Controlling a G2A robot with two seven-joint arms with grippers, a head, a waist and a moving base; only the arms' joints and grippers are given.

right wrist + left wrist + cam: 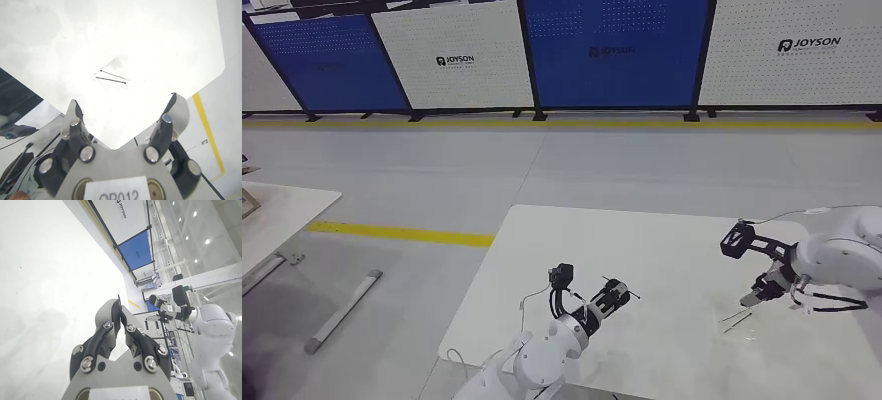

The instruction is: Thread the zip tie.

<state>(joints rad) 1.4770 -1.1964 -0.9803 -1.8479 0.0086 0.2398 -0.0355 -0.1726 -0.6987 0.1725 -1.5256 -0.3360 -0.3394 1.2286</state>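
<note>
The left pincer (120,306) was closed on a thin black zip tie (119,298), and a short end of it stood out past the fingertips. In the top view this pincer (616,293) hung above the near part of the white worktop (662,240), with the zip tie (632,293) lying across its tip.

The right pincer (124,103) was open, with its jaws wide apart, and it held nothing. Two other zip ties (110,80) lay flat on the worktop just ahead of the open jaws, without touching them. They lay close together and almost parallel, a little closer at one end. In the top view they lay just beside the right pincer (754,297), on the right side of the worktop. The two pincers were well apart.
</note>
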